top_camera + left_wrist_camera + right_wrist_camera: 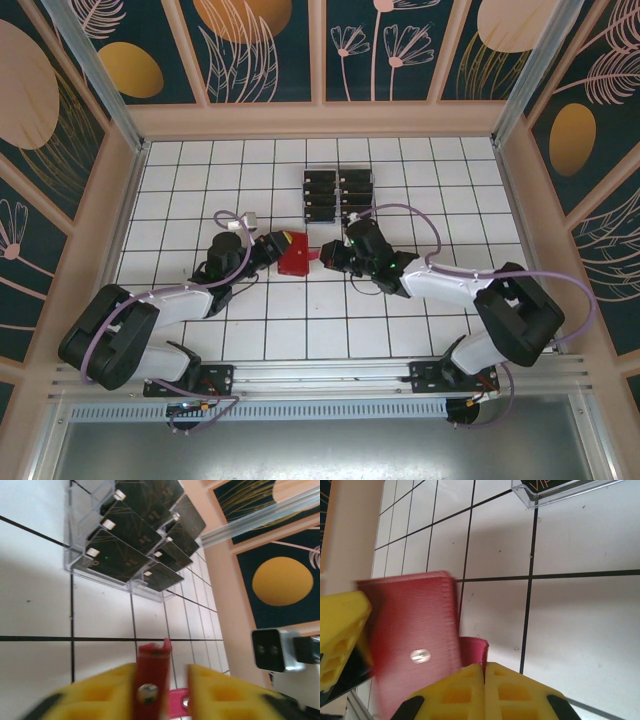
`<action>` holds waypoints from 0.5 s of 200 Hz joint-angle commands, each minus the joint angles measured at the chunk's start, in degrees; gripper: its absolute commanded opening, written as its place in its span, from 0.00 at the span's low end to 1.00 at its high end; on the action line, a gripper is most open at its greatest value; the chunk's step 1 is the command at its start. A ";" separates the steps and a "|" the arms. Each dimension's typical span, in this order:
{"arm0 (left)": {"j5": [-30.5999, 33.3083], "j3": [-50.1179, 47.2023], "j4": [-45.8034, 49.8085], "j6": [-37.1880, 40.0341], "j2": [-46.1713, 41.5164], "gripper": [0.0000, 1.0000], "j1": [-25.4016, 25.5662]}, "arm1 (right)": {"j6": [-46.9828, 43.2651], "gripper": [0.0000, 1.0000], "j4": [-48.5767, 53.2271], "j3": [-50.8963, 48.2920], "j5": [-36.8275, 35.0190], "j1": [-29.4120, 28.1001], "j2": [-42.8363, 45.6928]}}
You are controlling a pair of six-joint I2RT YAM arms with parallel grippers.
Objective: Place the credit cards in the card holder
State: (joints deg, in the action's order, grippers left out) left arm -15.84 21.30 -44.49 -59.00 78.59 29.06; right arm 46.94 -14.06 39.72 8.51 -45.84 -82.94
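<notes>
- Top view: your left gripper point(280, 243) and right gripper point(325, 256) flank the red folding card holder point(297, 258) at mid-table. The thin black credit cards point(322, 193) sit in the clear plastic rack point(306, 172) beyond.
- Left wrist: the jaws stand apart, with the holder's edge loosely between them. I judge this a steadying hold.
- Right wrist: the fingers are pinched tight on the holder's flap point(474, 652), likely to pull it open.
</notes>
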 commanded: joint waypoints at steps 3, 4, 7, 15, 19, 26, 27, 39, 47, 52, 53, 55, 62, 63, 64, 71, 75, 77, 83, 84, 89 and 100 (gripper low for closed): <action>5.17 -0.27 7.31 4.17 -0.69 0.69 -0.02 | 0.53 0.00 0.16 -1.53 0.43 -0.23 3.37; 5.27 -0.28 7.48 4.29 -0.70 0.69 0.00 | 0.53 0.00 0.17 -1.53 0.44 -0.22 3.47; 5.55 -0.33 7.94 4.46 -0.66 0.70 0.05 | 0.58 0.00 0.22 -1.69 0.51 -0.29 3.55; 6.06 -0.16 9.15 5.16 -0.50 0.73 0.06 | 0.57 0.00 0.56 -1.82 0.54 -0.59 3.81; 6.08 -0.07 9.64 5.55 -0.39 0.73 0.03 | 0.58 0.00 0.65 -1.84 0.58 -0.69 3.84; 5.93 0.14 10.17 6.04 -0.25 0.75 0.01 | 0.52 0.00 0.82 -1.76 0.62 -0.90 3.99; 5.87 0.19 10.23 6.11 -0.22 0.75 0.02 | 0.52 0.00 0.81 -1.76 0.63 -0.99 4.04; 5.42 0.86 11.27 6.76 -0.02 0.76 0.02 | 0.68 0.00 1.04 -1.60 0.70 -1.34 4.11; 5.00 1.44 12.19 7.41 0.03 0.76 0.03 | 0.65 0.00 1.14 -1.34 0.72 -1.58 4.19; 4.73 1.92 12.86 7.77 0.14 0.77 0.03 | 0.64 0.00 1.26 -1.11 0.72 -1.77 4.27; 4.70 2.00 12.98 7.85 0.15 0.77 0.03 | 0.63 0.00 1.29 -1.13 0.72 -1.78 4.27; 4.64 2.17 13.23 8.05 0.14 0.77 0.08 | 0.64 0.00 1.38 -0.96 0.72 -1.83 4.32; 4.31 2.75 14.05 8.52 0.10 0.77 0.04 | 0.52 0.00 1.64 -0.56 0.67 -1.97 4.27; 4.27 2.85 14.15 8.62 0.13 0.77 0.03 | 0.52 0.00 1.70 -0.50 0.65 -2.01 4.27; 4.21 2.95 14.25 8.72 0.15 0.77 0.03 | 0.48 0.00 1.73 -0.47 0.64 -2.03 4.27; 3.70 3.53 14.70 9.16 0.27 0.78 0.03 | 0.39 0.00 1.93 -0.08 0.63 -2.06 4.27; 3.40 3.84 14.93 9.38 0.30 0.78 -0.01 | 0.39 0.00 2.01 0.07 0.63 -2.14 4.34; 3.21 4.01 15.06 9.46 0.40 0.78 0.02 | 0.32 0.00 2.07 0.15 0.63 -2.14 4.29; 2.72 4.47 15.19 9.72 0.49 0.78 0.03 | 0.33 0.00 2.19 0.32 0.64 -2.14 4.19; 2.64 4.55 15.25 9.75 0.55 0.79 0.03 | 0.34 0.00 2.19 0.38 0.63 -2.19 4.19; 2.20 4.94 15.31 9.86 0.72 0.79 0.04 | 0.31 0.00 2.19 0.52 0.64 -2.23 4.19; 1.57 5.62 15.40 9.83 0.92 0.79 0.12 | 0.33 0.00 2.16 0.66 0.72 -2.32 4.19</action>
State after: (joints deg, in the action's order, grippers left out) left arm -12.05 24.14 -30.96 -51.57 78.76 29.06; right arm 47.07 -12.75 38.83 8.93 -47.64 -80.27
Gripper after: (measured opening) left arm 0.787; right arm 0.044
